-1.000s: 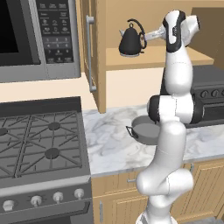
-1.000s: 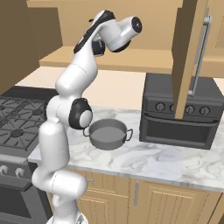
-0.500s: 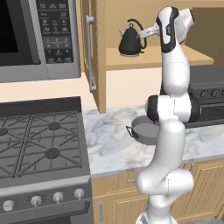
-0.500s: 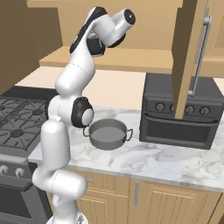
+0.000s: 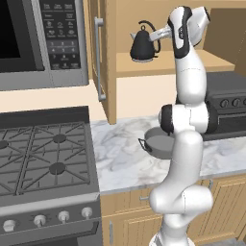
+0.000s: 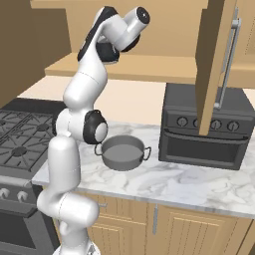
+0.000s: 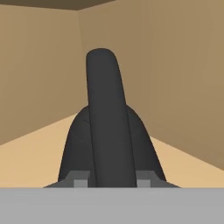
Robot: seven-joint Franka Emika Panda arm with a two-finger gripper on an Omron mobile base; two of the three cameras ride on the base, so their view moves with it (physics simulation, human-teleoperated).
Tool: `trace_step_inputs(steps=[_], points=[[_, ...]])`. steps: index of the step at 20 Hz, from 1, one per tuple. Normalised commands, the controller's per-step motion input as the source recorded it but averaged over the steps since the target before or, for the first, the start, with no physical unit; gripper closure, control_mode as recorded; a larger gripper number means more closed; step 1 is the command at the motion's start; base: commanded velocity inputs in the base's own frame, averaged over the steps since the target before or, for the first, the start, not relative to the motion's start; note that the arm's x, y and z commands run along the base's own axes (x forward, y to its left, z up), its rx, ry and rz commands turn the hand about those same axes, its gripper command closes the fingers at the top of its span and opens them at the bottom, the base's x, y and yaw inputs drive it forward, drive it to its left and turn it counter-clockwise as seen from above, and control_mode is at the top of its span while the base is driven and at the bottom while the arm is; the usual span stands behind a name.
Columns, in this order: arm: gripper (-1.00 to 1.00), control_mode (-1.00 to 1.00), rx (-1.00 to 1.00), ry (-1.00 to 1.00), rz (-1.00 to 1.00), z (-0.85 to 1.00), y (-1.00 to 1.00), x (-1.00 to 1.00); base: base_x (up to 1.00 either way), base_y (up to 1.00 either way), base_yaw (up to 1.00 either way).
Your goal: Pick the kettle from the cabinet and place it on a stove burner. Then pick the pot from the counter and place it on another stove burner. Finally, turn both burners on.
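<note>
We found the end effector point(image 7: 106, 178) narrowed around the kettle point(image 5: 143, 44) handle; a shallow grip risked tilting it off the shelf point(image 5: 192, 65).

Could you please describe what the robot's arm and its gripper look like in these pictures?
The arm is made of glossy white, rounded, tube-like segments with dark grey to black bands and caps at the joints. No loose cables are visible. The gripper has two small, blocky fingertips, grey in the hand view.
</note>
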Motion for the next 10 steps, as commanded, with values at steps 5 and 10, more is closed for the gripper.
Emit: trace_step_inputs(steps=[5,10], points=[[1.00,-1.00,0.00,0.00,0.00,0.00,0.00,0.00,0.00,0.00,0.00],[1.00,-1.00,0.00,0.00,0.00,0.00,0.00,0.00,0.00,0.00,0.00]])
